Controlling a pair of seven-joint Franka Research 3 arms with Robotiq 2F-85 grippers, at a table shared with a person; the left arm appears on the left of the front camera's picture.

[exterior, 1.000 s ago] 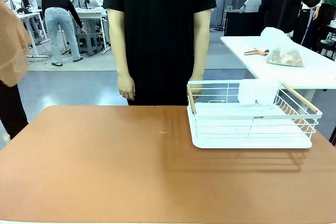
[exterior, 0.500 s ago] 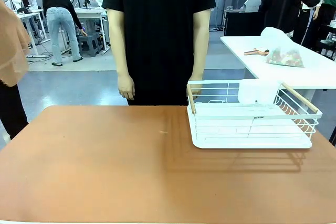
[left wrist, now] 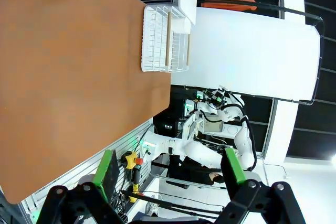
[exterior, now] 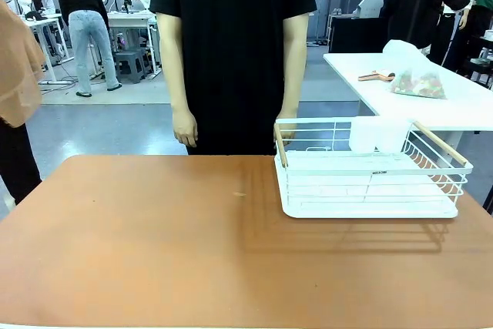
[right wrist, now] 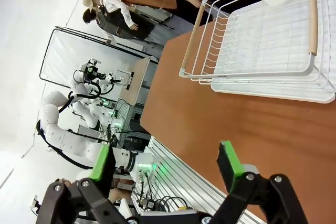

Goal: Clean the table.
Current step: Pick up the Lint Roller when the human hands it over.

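Note:
The table (exterior: 154,244) is a wide reddish-brown top with rounded corners, and a tiny pale speck (exterior: 240,194) lies near its middle. In the left wrist view my left gripper (left wrist: 170,169) hangs open beyond the table's (left wrist: 68,77) near edge, with nothing between its green-padded fingers (left wrist: 109,169). My right gripper (right wrist: 165,161) is open too and empty. It hovers over the table (right wrist: 236,124), short of the white rack.
A white wire dish rack (exterior: 370,182) with wooden handles stands on the table's right far side (left wrist: 165,39) (right wrist: 262,40). A person in a black shirt stands at the far edge, one hand (exterior: 289,132) by the rack's left handle. A white side table (exterior: 462,105) is back right.

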